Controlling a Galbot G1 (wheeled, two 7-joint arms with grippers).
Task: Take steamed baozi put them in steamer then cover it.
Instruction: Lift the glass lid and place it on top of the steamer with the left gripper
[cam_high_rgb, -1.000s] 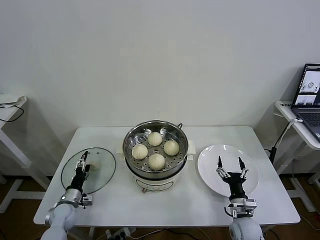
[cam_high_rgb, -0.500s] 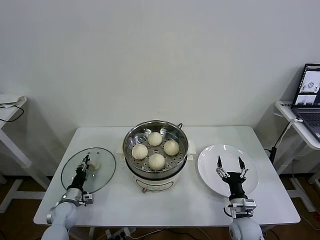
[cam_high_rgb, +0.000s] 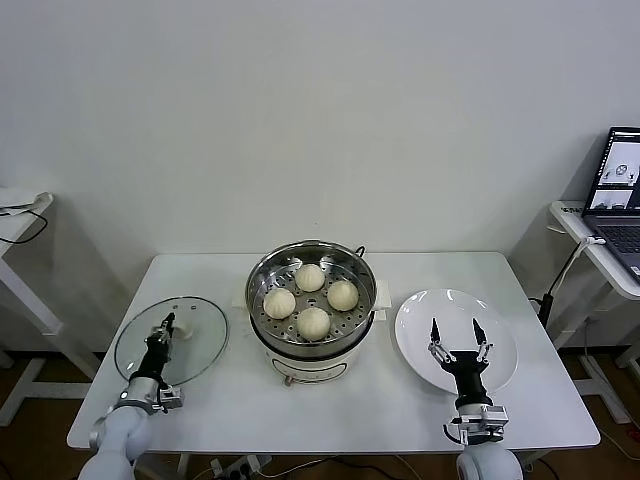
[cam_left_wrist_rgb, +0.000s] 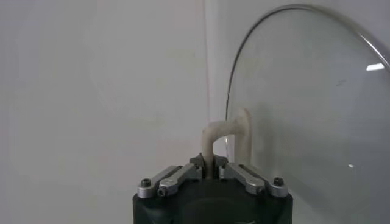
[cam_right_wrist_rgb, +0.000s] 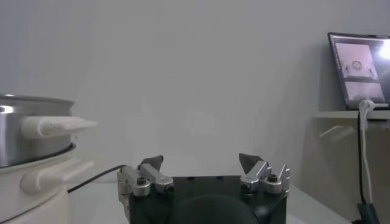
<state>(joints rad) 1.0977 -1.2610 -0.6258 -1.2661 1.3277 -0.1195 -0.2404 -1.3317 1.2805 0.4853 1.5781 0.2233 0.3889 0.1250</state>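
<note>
Several cream-white baozi (cam_high_rgb: 313, 322) sit on the perforated tray inside the steel steamer (cam_high_rgb: 364, 276) at the table's middle. The clear glass cover (cam_high_rgb: 200, 335) is at the left, lying flat on the table. My left gripper (cam_high_rgb: 167, 325) is shut on the cover's white handle (cam_left_wrist_rgb: 226, 135), with the glass cover (cam_left_wrist_rgb: 311, 115) beside it in the left wrist view. My right gripper (cam_high_rgb: 454, 332) is open and empty, hovering over the white plate (cam_high_rgb: 500, 330) at the right. The steamer's side (cam_right_wrist_rgb: 30, 128) shows in the right wrist view.
The steamer's white base (cam_high_rgb: 310, 368) has a cord at the back. A side table with a laptop (cam_high_rgb: 622, 190) stands at the far right, another small table (cam_high_rgb: 20, 215) at the far left. The table's front edge (cam_high_rgb: 330, 440) is close to both arms.
My left gripper has closed on the cover's handle, shifting the cover slightly left. My right gripper has drawn back a little toward the front edge.
</note>
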